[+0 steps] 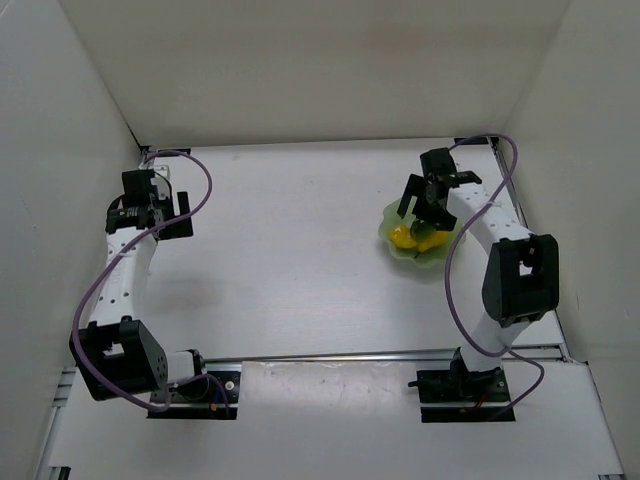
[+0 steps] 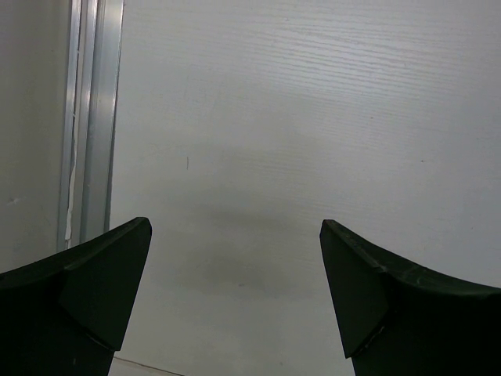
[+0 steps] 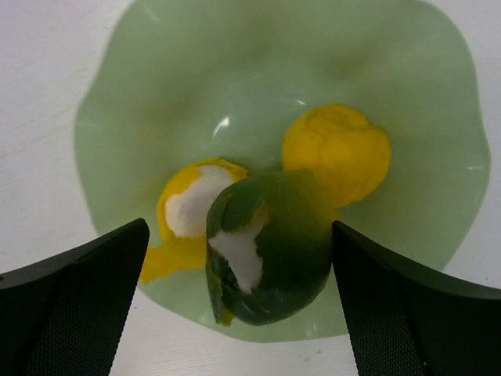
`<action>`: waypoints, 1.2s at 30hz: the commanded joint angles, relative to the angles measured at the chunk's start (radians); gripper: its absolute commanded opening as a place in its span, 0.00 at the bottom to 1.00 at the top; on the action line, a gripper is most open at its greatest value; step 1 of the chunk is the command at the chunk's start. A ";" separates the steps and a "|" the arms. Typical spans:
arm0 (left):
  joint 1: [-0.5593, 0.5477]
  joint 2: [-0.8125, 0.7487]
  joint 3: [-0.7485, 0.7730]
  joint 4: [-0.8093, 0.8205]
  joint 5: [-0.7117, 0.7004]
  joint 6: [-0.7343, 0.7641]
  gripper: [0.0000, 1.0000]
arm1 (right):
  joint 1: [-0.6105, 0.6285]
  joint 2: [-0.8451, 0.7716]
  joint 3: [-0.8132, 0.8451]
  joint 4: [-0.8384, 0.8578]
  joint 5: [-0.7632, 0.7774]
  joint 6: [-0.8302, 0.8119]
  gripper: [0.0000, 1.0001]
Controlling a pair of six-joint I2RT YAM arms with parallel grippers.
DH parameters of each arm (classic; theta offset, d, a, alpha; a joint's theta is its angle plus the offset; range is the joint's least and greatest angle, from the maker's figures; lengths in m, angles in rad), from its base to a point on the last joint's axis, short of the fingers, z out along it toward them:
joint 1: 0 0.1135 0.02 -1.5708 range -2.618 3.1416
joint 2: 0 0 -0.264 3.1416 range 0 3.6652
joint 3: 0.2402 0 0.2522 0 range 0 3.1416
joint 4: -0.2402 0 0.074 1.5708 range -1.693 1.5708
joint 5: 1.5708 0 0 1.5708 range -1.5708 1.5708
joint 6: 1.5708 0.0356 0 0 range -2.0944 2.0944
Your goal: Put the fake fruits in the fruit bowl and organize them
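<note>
While 3 fruits (image 3: 337,153) sit clustered in the bowl (image 3: 117,117), right gripper (image 3: 239,231) hangs released above, left gripper (image 2: 235,227) released elsewhere. Probably light, slick plastic: pinch the green one (image 3: 266,251) mid-body.

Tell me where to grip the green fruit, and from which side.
Probably from above, closing across the rounded middle of the green fruit: its left and right flanks show mostly free, while the yellow fruits crowd its far side and the bowl wall blocks sideways entry.
</note>
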 commanded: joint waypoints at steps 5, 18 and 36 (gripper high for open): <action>0.005 -0.099 -0.013 -0.023 0.015 0.020 1.00 | -0.003 -0.142 0.105 -0.063 0.133 -0.055 1.00; 0.025 -0.284 -0.157 -0.032 -0.035 0.019 1.00 | -0.144 -0.792 -0.387 -0.050 0.254 0.147 1.00; 0.034 -0.399 -0.254 -0.032 -0.074 -0.032 1.00 | -0.144 -1.033 -0.573 -0.192 0.095 0.248 1.00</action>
